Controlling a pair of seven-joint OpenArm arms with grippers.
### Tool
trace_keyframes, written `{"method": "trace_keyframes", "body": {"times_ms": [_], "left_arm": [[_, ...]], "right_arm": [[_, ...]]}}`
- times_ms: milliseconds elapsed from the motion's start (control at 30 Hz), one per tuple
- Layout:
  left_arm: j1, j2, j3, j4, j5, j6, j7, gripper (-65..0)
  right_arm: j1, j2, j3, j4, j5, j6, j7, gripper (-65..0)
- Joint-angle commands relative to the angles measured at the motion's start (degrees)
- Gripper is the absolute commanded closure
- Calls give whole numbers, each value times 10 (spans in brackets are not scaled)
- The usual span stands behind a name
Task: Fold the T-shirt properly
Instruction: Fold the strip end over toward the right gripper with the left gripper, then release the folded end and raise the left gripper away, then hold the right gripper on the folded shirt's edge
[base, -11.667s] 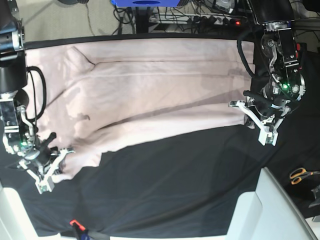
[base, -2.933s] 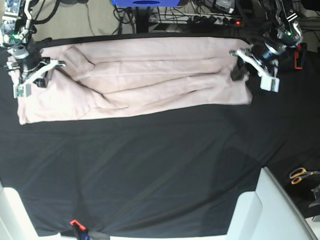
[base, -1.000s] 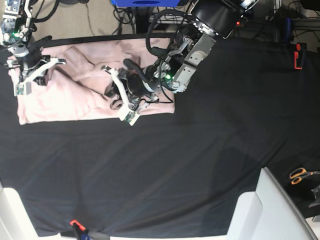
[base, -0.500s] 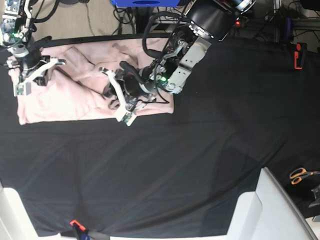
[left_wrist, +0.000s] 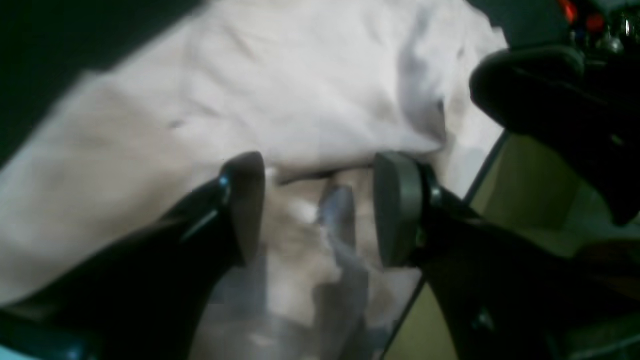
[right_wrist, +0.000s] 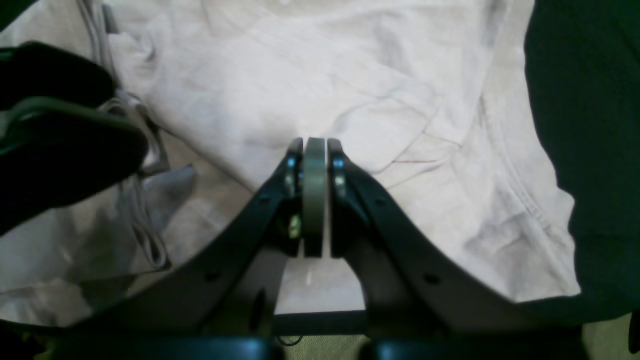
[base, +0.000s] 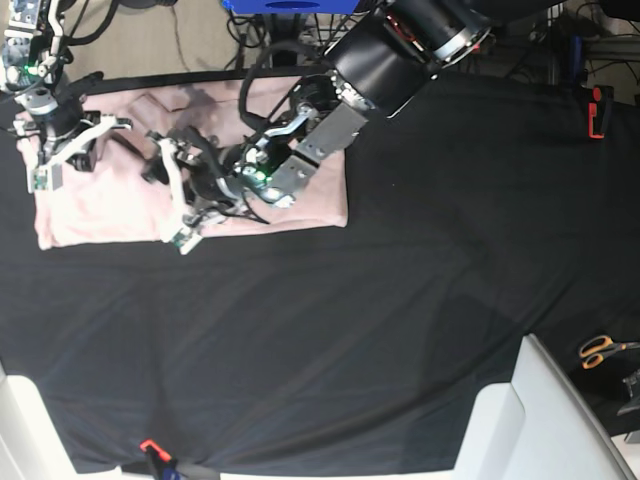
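Pale pink T-shirt (base: 300, 205) lying folded into a band near the far edge of the black-clothed worktop (base: 400, 330), towards the far corner on the right arm's side. Left hand (base: 170, 190) stretched across the shirt with jaws parted, fingers (left_wrist: 247, 200) either side of a fabric ridge, nothing clamped between them. Right hand (base: 55, 150) over the shirt's outer end near the worktop's side edge, jaws pressed together; no cloth is pinched between them. Orange-handled scissors (base: 600, 350) off the worktop's opposite side.
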Motion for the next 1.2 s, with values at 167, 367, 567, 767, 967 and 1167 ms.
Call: {"method": "trace_keyframes", "body": {"times_ms": [167,367,567,767,967,1167], "left_arm": [[-33,-36,-9,74,-7,1,-39,-270],[70,-177,-118,201,-8,31,-39,0],[268,-267,-360,291,-3,30,-42,0],[393,-294,-532,297,-3,30,-44,0],[423,-292,-611,298,-3,29,-44,0],[419,-284,-613,298,-3,29,-44,0]], "right_arm": [[-1,8,-2,29,4,2,12,-8],[-13,9,-80,86,4,12,10,-8],[-14,-40,-132,84,7,21,10,-15],[-17,-96,-135,58,7,22,-3,-230],[-12,-92,-132,5,7,22,-11,-431],[-9,-84,-132,-40,7,25,-11,-398]]}}
